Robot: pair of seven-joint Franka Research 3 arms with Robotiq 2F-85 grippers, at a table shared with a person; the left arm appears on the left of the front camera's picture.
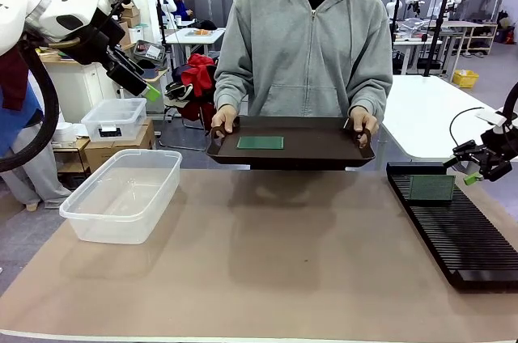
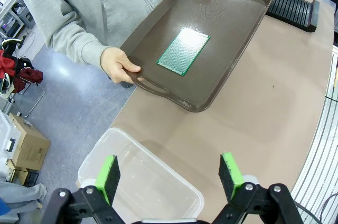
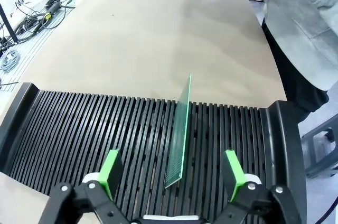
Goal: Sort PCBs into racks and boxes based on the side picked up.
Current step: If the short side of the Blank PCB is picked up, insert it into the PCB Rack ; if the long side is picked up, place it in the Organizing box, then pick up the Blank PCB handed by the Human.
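One green PCB [image 1: 431,188] stands on edge in a slot of the long black rack [image 1: 461,234] at the right. My right gripper [image 1: 463,170] hovers just above it, open. In the right wrist view the PCB [image 3: 179,134] rises between the green pads [image 3: 111,168] of my right gripper [image 3: 172,171], touching neither. A second PCB [image 1: 260,142] lies flat on the dark brown tray [image 1: 324,153] that the person holds by both handles. My left gripper [image 1: 146,88] is raised at the far left, open and empty [image 2: 169,176], above the clear box [image 2: 142,182], with the tray's PCB [image 2: 184,51] beyond.
The clear box [image 1: 121,193] sits on the table's left side. A smaller lidded clear container [image 1: 113,119] rests on cartons behind it, off the table. The person stands at the far edge. Bare brown table surface [image 1: 267,254] spreads between box and rack.
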